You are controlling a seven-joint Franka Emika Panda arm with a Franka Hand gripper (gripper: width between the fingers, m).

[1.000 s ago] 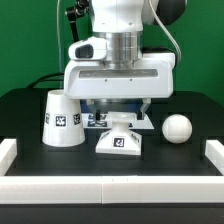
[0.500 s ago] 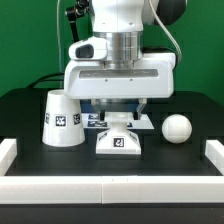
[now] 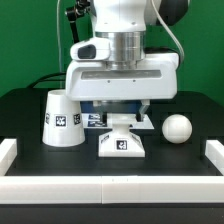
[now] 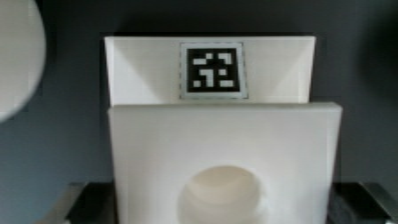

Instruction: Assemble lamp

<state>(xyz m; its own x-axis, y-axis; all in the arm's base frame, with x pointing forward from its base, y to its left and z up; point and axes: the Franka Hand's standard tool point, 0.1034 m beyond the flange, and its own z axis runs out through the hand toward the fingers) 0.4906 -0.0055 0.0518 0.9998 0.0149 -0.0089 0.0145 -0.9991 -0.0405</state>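
The squat square lamp base (image 3: 121, 145) stands at the table's middle, its tag facing the camera. My gripper (image 3: 122, 124) is right above it, with a finger down on each side of the base's upper block. In the wrist view the base (image 4: 222, 140) fills the frame, showing its tag and round socket hole. The dark fingertips (image 4: 86, 205) press against its two sides, so the gripper is shut on it. The cone shade (image 3: 60, 120) stands on the exterior view's left. The round bulb (image 3: 177, 128) lies on the exterior view's right. Both are apart from the gripper.
The marker board (image 3: 92, 120) lies behind the base, partly hidden by the gripper. Low white walls border the table at the front (image 3: 110, 188), the left (image 3: 8, 150) and the right (image 3: 214, 150). A white curved part (image 4: 15, 60) shows at the wrist view's edge.
The gripper and the base have shifted slightly toward the exterior view's right together. The shade and bulb have not moved.
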